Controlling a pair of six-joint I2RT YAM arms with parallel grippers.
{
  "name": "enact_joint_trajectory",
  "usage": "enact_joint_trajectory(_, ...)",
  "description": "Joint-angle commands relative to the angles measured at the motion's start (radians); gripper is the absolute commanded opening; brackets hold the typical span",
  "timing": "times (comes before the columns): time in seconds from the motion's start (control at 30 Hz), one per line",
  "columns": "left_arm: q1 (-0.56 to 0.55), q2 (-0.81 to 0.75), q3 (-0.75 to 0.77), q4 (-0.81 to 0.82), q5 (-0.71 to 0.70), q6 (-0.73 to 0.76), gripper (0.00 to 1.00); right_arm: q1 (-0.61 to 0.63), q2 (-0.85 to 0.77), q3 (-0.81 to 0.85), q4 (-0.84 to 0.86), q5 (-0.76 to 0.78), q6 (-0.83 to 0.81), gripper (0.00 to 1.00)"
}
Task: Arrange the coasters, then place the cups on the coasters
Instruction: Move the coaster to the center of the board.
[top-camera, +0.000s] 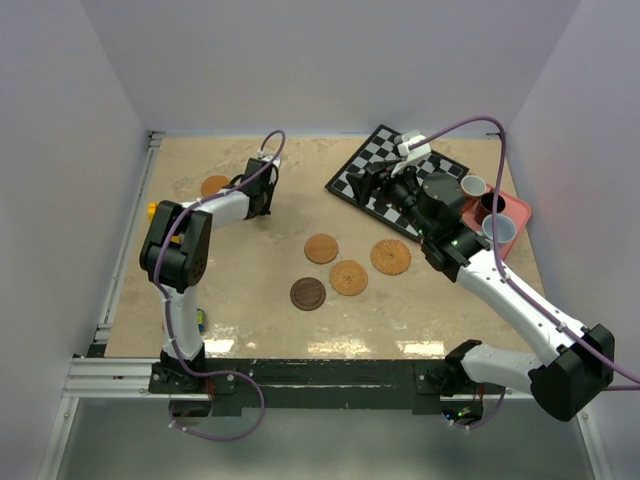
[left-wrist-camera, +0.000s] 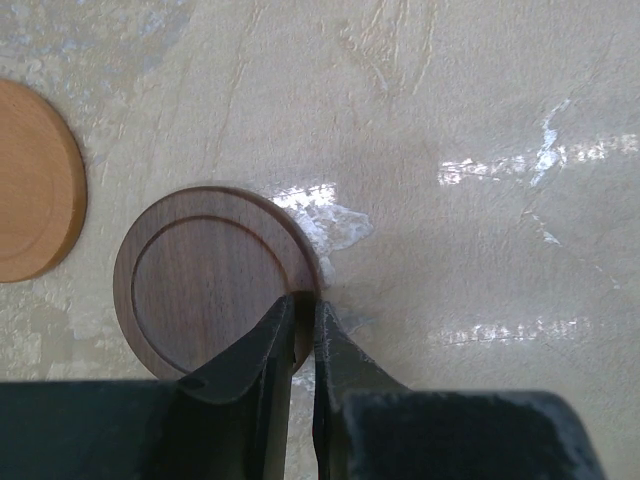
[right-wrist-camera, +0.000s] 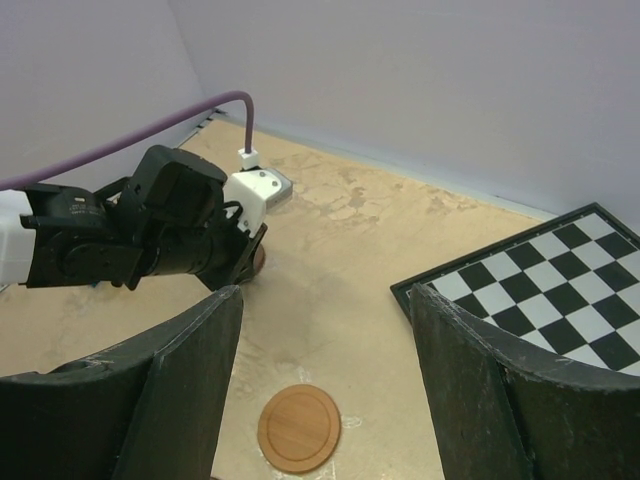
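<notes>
We saw the left gripper (left-wrist-camera: 303, 308) pinching the rim of the dark brown coaster (left-wrist-camera: 200, 285) at the far left. We judged it light and stiff, best held by its edge. The right gripper (right-wrist-camera: 322, 300) gaped wide, empty.

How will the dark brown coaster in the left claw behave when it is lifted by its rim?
The dark brown coaster looks like rigid wood, so it probably will not bend. It is thin, so likely light. The left claw pinches only its rim, so it might pivot or slip; dropped on edge, the round disc could roll.
</notes>
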Motion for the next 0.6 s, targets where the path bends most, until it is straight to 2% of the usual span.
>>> enact_joint_trajectory(0.0, 0.022, 0.008, -0.033, -0.047, -0.027, 0.036, 0.16, -0.001, -0.031, -0.01, 0.026, 0.019, -0.01, 0.72)
enact_joint_trajectory(0.57, 0.042, 0.028, -0.03, -0.003, -0.008, 0.09, 0.16, 0.001, -0.031, -0.014, 0.032, 0.016, -0.011, 0.72)
